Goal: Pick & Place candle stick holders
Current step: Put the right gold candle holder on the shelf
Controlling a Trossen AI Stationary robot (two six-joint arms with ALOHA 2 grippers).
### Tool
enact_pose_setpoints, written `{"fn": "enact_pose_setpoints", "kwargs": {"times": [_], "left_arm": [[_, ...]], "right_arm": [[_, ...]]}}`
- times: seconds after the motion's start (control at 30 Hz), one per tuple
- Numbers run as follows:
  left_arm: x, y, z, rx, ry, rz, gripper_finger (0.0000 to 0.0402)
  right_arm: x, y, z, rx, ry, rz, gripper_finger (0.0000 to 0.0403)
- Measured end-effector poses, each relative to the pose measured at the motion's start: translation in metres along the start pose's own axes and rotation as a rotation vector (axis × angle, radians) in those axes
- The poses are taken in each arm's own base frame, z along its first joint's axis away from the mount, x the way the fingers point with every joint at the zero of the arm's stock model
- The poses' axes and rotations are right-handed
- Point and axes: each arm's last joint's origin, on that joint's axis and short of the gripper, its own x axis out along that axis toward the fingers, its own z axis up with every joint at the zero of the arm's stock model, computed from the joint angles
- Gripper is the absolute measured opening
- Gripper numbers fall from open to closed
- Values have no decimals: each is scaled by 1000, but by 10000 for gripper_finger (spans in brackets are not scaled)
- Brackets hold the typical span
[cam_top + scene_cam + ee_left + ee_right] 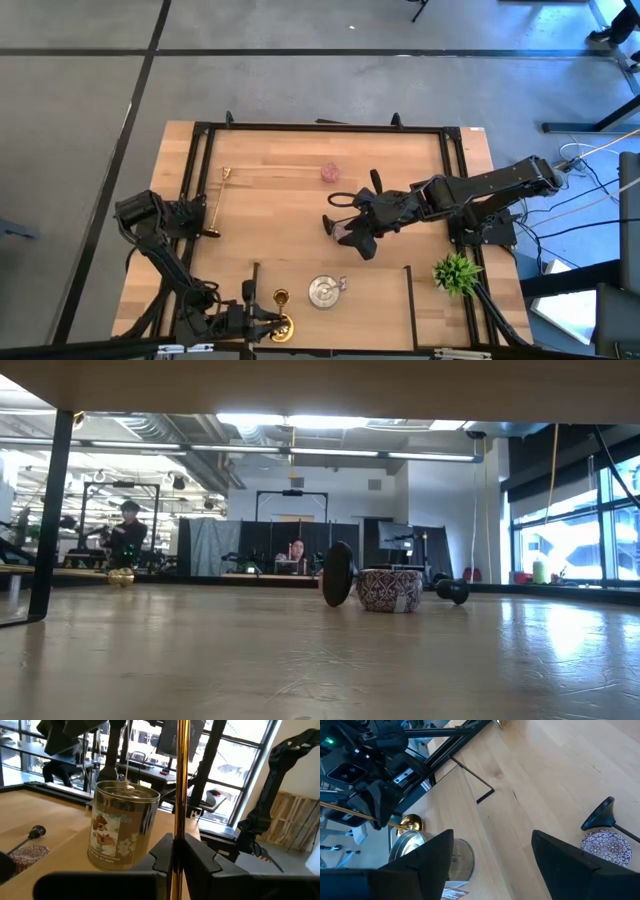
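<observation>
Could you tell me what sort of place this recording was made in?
Probably a robotics lab or open workshop. The wooden table sits in a black frame on a concrete floor, more arm rigs stand behind it, a person sits at a workstation, and large windows line one side.

Wooden table (300,205) carries candle holders, silver tin (324,291), green plant (457,272).

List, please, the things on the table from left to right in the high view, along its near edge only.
left gripper shut on a gold candle holder → silver tin candle → green spiky plant.
</observation>
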Motion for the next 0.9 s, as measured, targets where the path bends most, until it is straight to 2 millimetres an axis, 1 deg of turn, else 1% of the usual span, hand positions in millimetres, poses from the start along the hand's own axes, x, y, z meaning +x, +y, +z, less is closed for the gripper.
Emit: {"fn": "enact_pose_setpoints", "kwargs": {"times": [0.9], "left_arm": [[-3, -1, 2, -97, -5, 6, 36]], "right_arm": [[0, 0, 0, 0, 3, 1, 273]]}}
